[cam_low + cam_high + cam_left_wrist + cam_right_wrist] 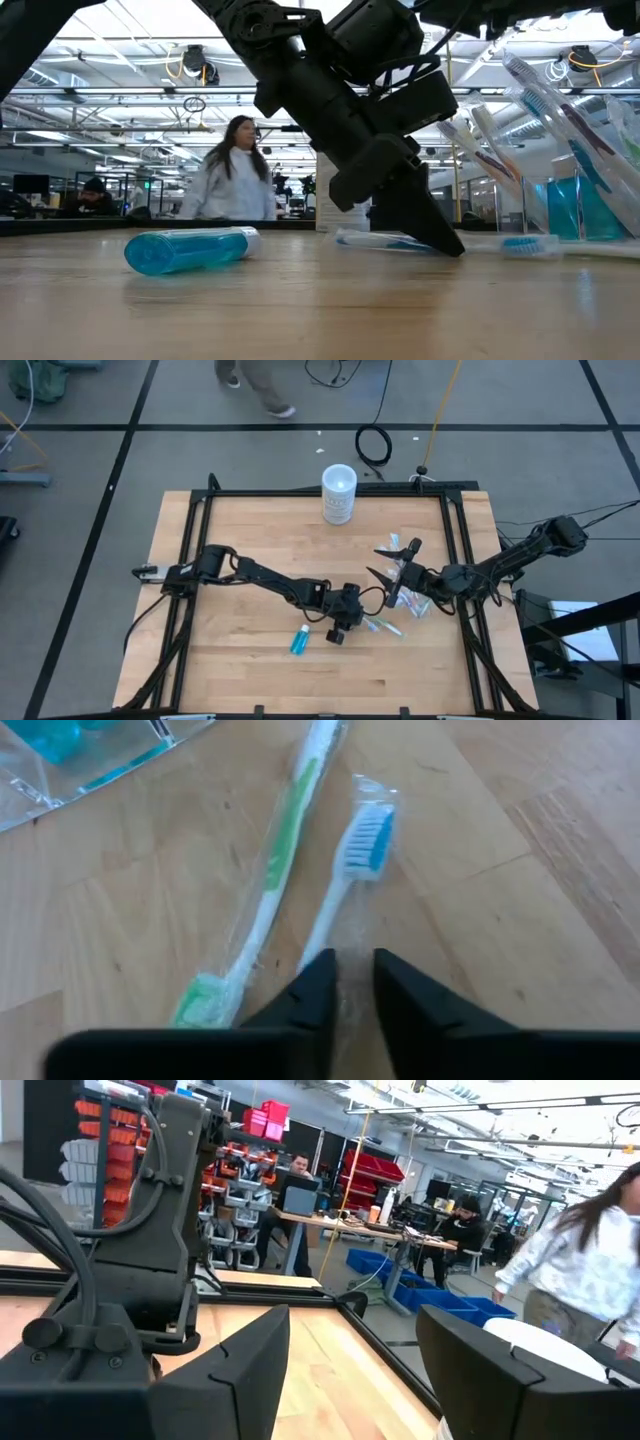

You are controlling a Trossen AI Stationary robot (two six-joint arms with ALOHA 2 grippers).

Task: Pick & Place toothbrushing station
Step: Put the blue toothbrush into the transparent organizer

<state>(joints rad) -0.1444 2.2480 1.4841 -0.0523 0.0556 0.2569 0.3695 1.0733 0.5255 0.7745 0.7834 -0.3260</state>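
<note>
A clear plastic cup (405,575) with several pale toothbrushes and teal tubes stands upright on the table at the right; it also shows in the low view (570,200). A blue-bristled wrapped toothbrush (360,850) and a green one (285,850) lie flat on the wood beside each other. A teal tube (299,641) lies on its side near the front. My left gripper (355,995) is down at the table, closing on the blue toothbrush. My right gripper (392,560) is partly open next to the cup, touching nothing that I can see. My left gripper is closing its two fingers around the blue toothbrush's handle (335,945), toward the end away from the bristles, through its clear wrapper. The fingers slant down from above and lie across the handle, their tips at the table (440,245). The toothbrush lies flat on the wood.
A frosted cylindrical container with a white lid (339,493) stands at the table's far edge. A dark metal frame (455,560) runs along the table's sides. A person walks in the room behind the table (235,170).
</note>
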